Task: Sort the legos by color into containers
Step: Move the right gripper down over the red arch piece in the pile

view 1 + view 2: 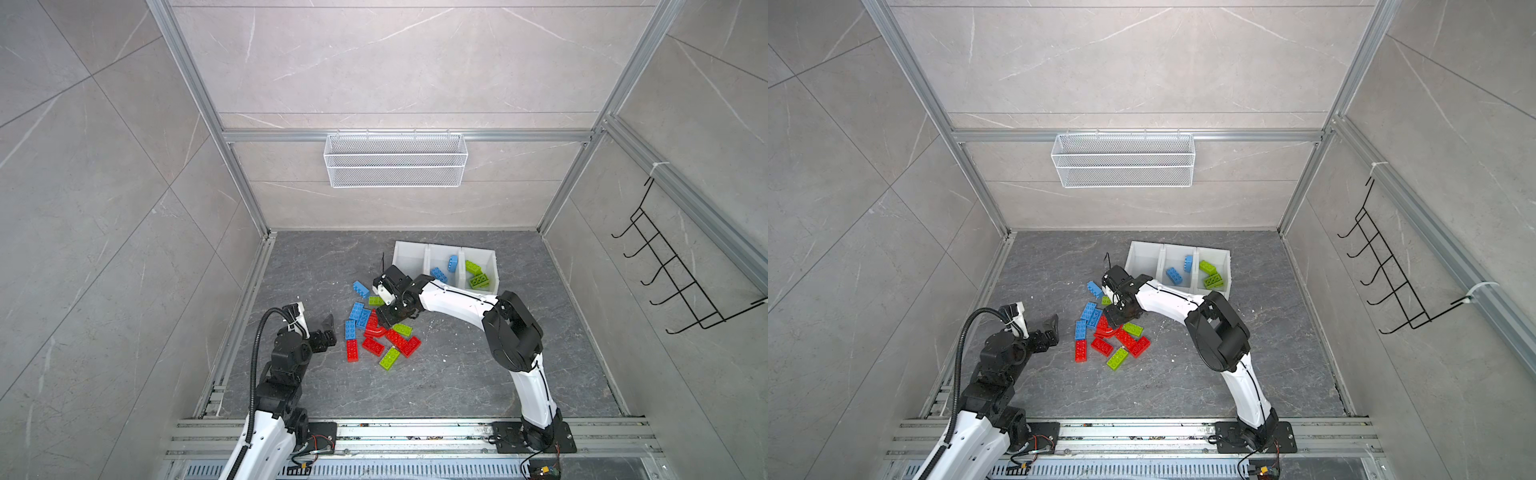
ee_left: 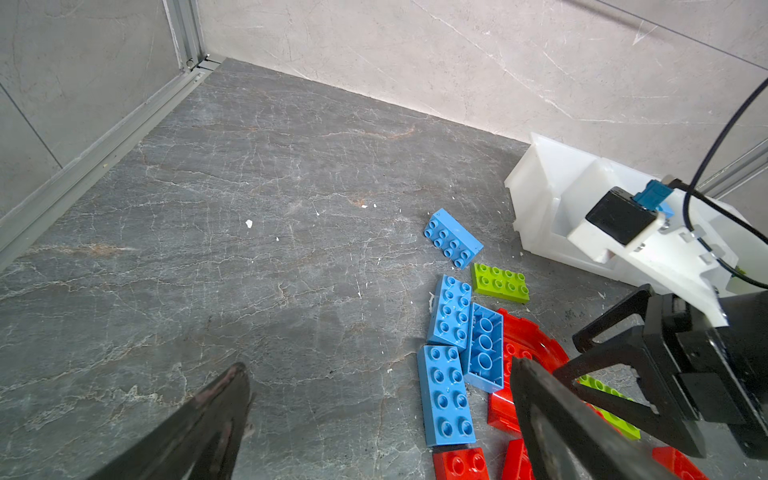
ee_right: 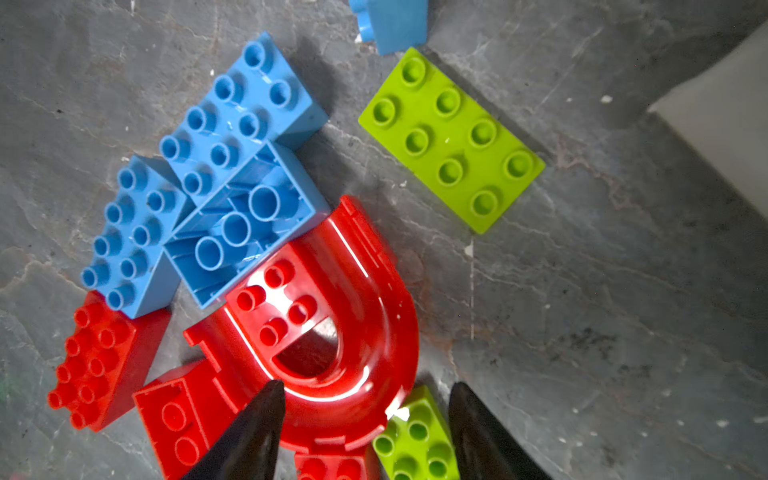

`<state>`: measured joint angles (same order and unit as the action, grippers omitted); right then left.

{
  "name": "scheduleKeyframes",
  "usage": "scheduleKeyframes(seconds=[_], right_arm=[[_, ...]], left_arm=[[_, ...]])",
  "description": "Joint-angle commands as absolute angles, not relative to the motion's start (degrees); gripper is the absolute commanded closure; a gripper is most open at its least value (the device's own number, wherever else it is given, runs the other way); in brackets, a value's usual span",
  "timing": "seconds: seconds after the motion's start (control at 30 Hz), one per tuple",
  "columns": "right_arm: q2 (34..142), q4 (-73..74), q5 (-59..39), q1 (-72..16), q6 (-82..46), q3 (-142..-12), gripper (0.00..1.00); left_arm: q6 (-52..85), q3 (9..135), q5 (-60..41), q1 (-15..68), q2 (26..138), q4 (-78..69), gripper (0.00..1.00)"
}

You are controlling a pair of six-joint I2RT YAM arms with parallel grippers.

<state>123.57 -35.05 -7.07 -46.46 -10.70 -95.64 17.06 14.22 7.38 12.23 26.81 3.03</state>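
Loose legos lie in a heap mid-floor: blue bricks (image 1: 356, 311), red bricks (image 1: 372, 346), green bricks (image 1: 389, 358) and a red arch (image 3: 374, 316). The containers (image 1: 428, 246) stand behind the heap. The left bin looks empty, the middle one holds two blue bricks (image 1: 438, 273), and the right one holds green bricks (image 1: 478, 280). My right gripper (image 3: 366, 385) is low over the heap and open. Its fingers straddle the arch's curved rim and a small green brick (image 3: 415, 436). My left gripper (image 2: 378, 368) is wide open over bare floor, left of the heap.
A white wire basket (image 1: 395, 160) hangs on the back wall. A black hook rack (image 1: 673, 270) hangs on the right wall. Aluminium rails (image 1: 245, 307) edge the floor. The right arm's elbow (image 1: 513, 332) rises right of the heap.
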Motion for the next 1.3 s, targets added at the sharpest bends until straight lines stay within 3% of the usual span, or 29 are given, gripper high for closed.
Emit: scheduleKeyframes(seconds=[0.0,0.5,0.9,1.0,1.1,1.27], right_arm=[[126.05,-37.72,-5.61,-46.89,-9.93,-98.47,0.36],[129.80,-39.53,-3.88,-47.76,-9.83,-100.63,0.38],[128.85,-37.90,-0.60,-47.55,-12.48,-98.80,0.53],[126.93,-38.78,2.44,-47.25,-12.14,-98.26,0.50],[124.93,-41.02,4.86,-47.03,-11.48,-99.05,0.39],[121.73,-44.47,6.20,-47.24,-12.85,-100.49,0.35]], left_arm=[[17.06,14.72,7.69,12.18,26.19,1.93,0.00],[17.07,14.55,7.76,12.14,25.75,2.02,0.00],[17.07,14.51,7.72,12.13,25.75,2.02,0.00],[17.14,14.50,7.73,12.20,25.77,1.93,0.00],[17.06,14.66,7.64,12.14,25.97,1.93,0.00],[16.93,14.82,7.32,12.15,26.63,1.75,0.00]])
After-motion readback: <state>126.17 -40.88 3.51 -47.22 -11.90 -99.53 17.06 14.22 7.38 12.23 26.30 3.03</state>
